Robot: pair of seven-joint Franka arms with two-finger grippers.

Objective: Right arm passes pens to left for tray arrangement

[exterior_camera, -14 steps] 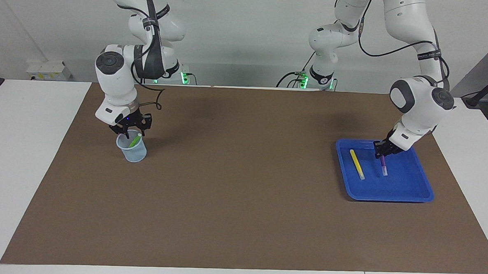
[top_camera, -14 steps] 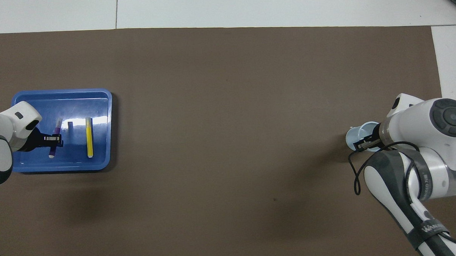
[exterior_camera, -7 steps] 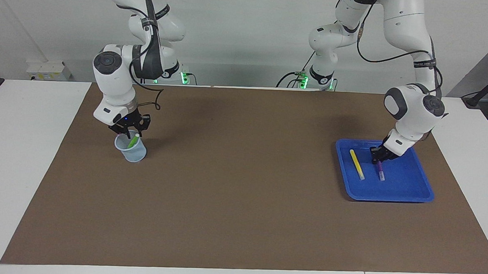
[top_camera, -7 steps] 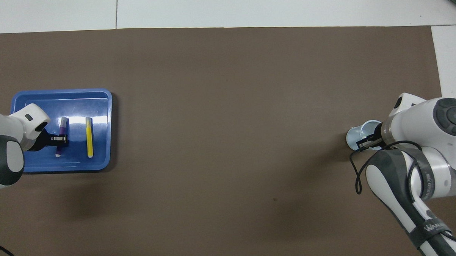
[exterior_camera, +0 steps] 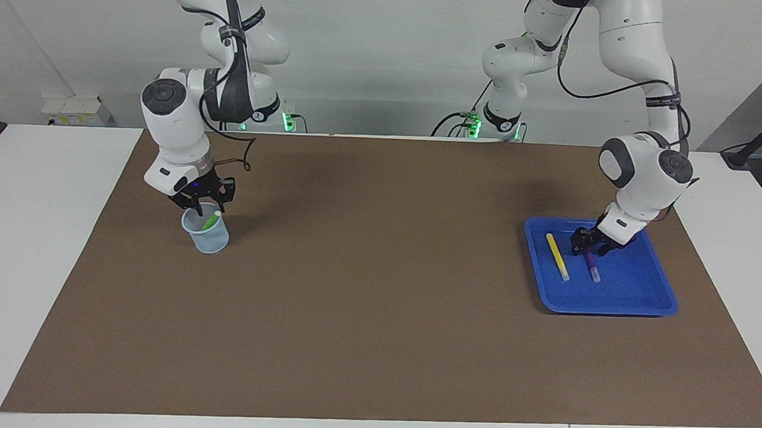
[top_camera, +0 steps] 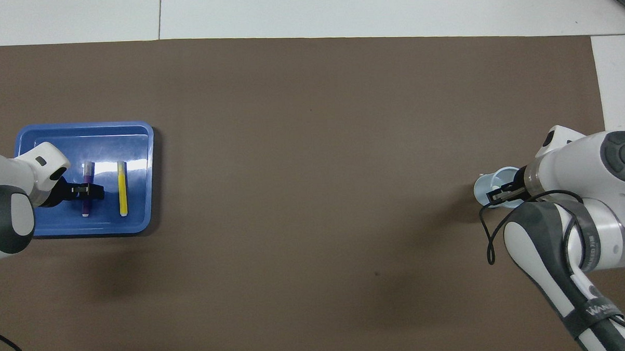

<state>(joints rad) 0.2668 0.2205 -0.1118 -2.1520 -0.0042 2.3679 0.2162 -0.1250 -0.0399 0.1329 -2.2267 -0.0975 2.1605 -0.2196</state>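
The blue tray (exterior_camera: 635, 291) (top_camera: 108, 141) sits at the left arm's end of the table. In it lie a yellow pen (exterior_camera: 557, 256) (top_camera: 122, 188) and, beside it, a purple pen (exterior_camera: 592, 268) (top_camera: 88, 170). My left gripper (exterior_camera: 588, 249) (top_camera: 88, 189) stands open low over the purple pen, one finger on each side of it. At the right arm's end, the green pen (exterior_camera: 211, 219) leans in a pale cup (exterior_camera: 207, 237) (top_camera: 492, 186). My right gripper (exterior_camera: 202, 203) (top_camera: 500, 194) hangs just above the cup's rim, at the pen's top.
A brown mat (exterior_camera: 377, 291) covers most of the white table, with bare mat between the cup and the tray. A black cable (top_camera: 489, 237) loops off the right arm's wrist near the cup.
My left gripper lowered the purple pen into the tray beside the yellow one and opened, leaving it lying flat. The right gripper stayed over the cup, shifting only slightly.
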